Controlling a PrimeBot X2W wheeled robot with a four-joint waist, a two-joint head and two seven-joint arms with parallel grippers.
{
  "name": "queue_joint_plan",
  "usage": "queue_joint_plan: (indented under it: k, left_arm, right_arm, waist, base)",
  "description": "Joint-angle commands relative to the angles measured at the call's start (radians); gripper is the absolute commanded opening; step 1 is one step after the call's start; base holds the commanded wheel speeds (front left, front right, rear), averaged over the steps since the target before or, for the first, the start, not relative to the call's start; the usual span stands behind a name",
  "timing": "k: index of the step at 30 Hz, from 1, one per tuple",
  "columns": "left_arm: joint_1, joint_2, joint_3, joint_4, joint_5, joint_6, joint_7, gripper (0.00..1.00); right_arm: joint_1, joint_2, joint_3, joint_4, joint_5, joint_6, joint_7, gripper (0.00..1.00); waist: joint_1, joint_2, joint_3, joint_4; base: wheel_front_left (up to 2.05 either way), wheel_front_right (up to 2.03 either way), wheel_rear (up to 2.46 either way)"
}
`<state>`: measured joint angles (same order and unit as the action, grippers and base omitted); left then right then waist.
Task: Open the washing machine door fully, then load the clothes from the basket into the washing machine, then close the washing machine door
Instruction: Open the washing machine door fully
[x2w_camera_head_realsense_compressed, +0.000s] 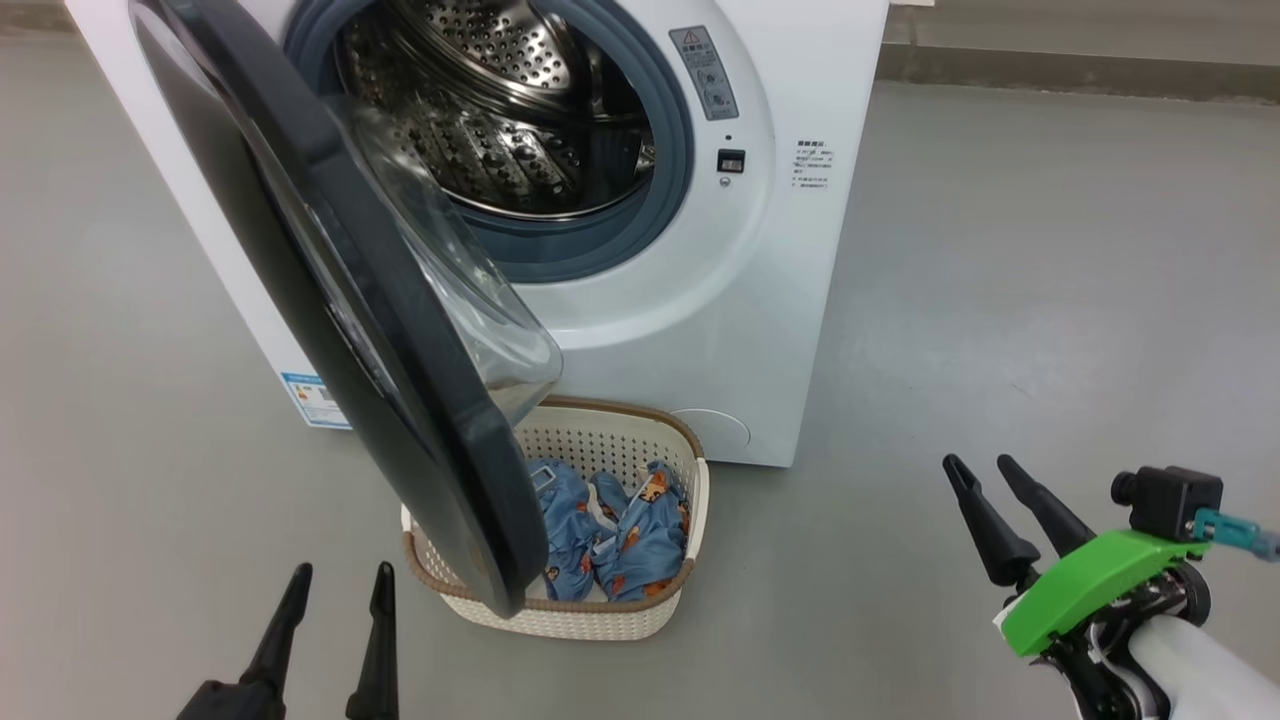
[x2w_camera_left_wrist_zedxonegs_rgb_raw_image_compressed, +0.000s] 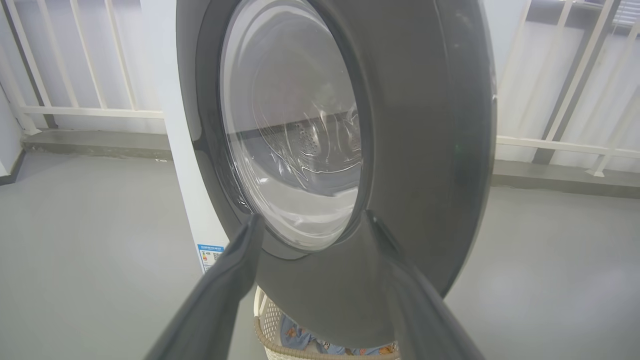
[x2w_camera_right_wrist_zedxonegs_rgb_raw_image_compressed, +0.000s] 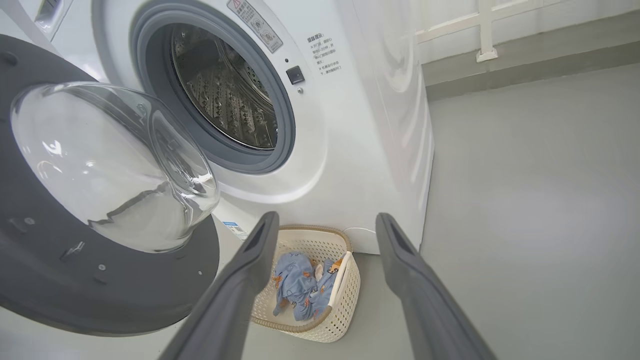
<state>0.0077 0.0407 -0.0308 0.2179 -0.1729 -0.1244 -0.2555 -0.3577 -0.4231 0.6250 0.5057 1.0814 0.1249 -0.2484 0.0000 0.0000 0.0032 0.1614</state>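
The glossy black, round washing machine door with its bulging clear glass bowl stands part-open before the perforated steel drum of the white boxy washing machine, overhanging the cream perforated basket where the crumpled light-blue clothes lie. Both jaws are spread and grasp nothing: the left gripper just left of the door's lower edge, the right gripper well apart to the right. The left wrist view faces the door's smooth outer side, the right wrist view its inner side, with the clothes between its fingers
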Motion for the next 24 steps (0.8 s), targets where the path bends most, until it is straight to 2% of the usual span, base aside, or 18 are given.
queue_joint_plan:
  k: [1,2,5,10,15,24]
  left_arm:
    - [-0.015,0.009,0.031,-0.028,0.015,-0.003,-0.006,1.00]
    - [-0.014,0.009,0.030,-0.027,0.017,-0.003,-0.006,1.00]
    - [-0.015,0.009,0.031,-0.027,0.018,-0.003,-0.006,1.00]
    - [-0.017,0.009,0.032,-0.025,0.019,-0.004,-0.006,1.00]
    - [-0.019,0.009,0.031,-0.026,0.020,-0.004,-0.006,1.00]
    - [-0.022,0.009,0.031,-0.025,0.020,-0.005,-0.006,1.00]
  right_arm:
    - [0.026,0.003,-0.020,-0.023,-0.049,0.006,-0.013,1.00]
    - [0.049,0.025,-0.087,-0.039,-0.119,0.006,-0.013,1.00]
    - [0.087,0.057,-0.188,-0.075,-0.240,0.006,-0.013,1.00]
    - [0.155,0.110,-0.304,-0.152,-0.420,0.006,-0.013,1.00]
    - [0.202,0.149,-0.382,-0.212,-0.547,0.006,-0.013,1.00]
    - [0.250,0.194,-0.463,-0.256,-0.670,0.006,-0.013,1.00]
  waist:
    - [0.0000,0.0000,-0.001,-0.001]
    - [0.0000,0.0000,-0.002,-0.001]
    - [0.0000,0.0000,-0.002,-0.002]
    - [0.0000,0.0000,-0.003,-0.001]
    - [0.0000,0.0000,0.000,0.000]
    - [0.0000,0.0000,0.005,0.002]
  base:
    - [0.00,0.00,0.00]
    - [0.00,0.00,0.00]
    - [0.00,0.00,0.00]
    - [0.00,0.00,0.00]
    - [0.00,0.00,0.00]
    - [0.00,0.00,0.00]
